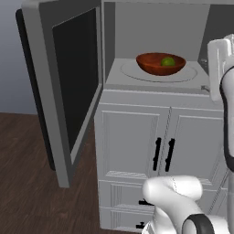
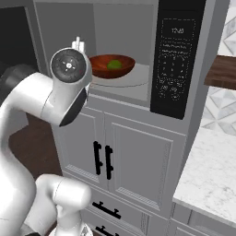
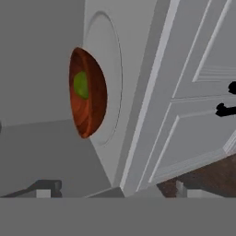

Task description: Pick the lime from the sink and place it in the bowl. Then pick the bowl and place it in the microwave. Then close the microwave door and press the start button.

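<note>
The bowl [image 1: 160,63] sits on the white turntable [image 1: 137,71] inside the microwave [image 1: 155,27], near the middle of the plate, and the lime [image 1: 168,61] lies in the bowl, toward its right side in the left base view. The door [image 1: 64,87] stands wide open, swung out to the left past the front edge of the cabinet [image 1: 137,151] below. The black keypad [image 2: 174,60] runs down the microwave's right side. My gripper [image 3: 113,191] is rolled sideways just outside the opening; in the hand view the bowl [image 3: 87,94] appears edge-on with the lime [image 3: 81,85] inside it. My fingertips [image 3: 46,189] stand well apart with nothing between them, so the jaws are wide. A marble worktop [image 2: 207,179] lies to the right.
</note>
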